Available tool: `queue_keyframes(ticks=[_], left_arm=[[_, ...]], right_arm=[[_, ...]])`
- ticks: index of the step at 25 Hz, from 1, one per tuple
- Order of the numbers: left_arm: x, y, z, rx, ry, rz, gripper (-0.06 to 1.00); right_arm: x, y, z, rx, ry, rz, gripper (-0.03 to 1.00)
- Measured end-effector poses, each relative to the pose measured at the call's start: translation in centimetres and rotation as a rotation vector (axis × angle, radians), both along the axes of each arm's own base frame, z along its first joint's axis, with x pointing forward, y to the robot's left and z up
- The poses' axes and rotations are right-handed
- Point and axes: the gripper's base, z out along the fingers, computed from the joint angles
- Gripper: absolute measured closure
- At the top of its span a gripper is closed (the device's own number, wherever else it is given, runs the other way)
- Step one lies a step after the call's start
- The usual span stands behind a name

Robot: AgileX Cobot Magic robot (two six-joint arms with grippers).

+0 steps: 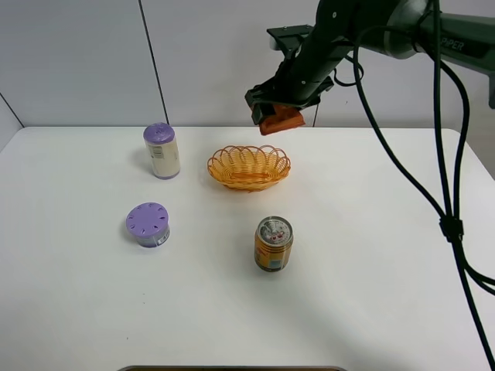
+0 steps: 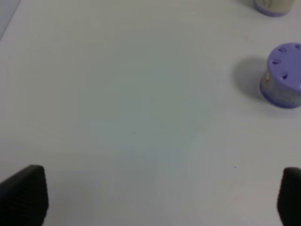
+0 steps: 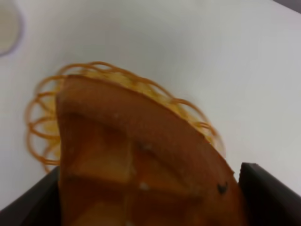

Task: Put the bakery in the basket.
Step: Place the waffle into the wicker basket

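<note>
Bakery [image 1: 280, 120] is squeezed tight in the right gripper [image 1: 276, 113], up in the air over the far edge of the basket [image 1: 247, 184], with that arm reaching in and bent down.

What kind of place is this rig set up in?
Probably a lab test bench, not a real kitchen: bare white table, plain panelled wall behind, and a few spaced-out props, the basket, a drink can and two purple-lidded containers.
</note>
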Motion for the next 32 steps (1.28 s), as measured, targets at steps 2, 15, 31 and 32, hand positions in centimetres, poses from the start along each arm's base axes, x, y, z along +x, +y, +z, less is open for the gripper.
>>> queue_keyframes(ticks=[2,15,31,32], left_arm=[[0.0,0.0,0.0,0.000,0.000,0.000,-0.05],[0.0,0.0,0.0,0.001,0.000,0.000,-0.05],[0.0,0.0,0.0,0.001,0.000,0.000,-0.05],[0.0,0.0,0.0,0.001,0.000,0.000,-0.05]], right_arm=[[-0.4,1.2,-0.4,0.006,-0.001,0.015,0.29],[0.9,2.6,-8.4,-0.064,0.120,-0.050,0.29],[1.4,2.5,-10.6,-0.076,0.142,-0.127,0.26],[1.3,2.5,-10.7,-0.080,0.152,-0.128,0.23]])
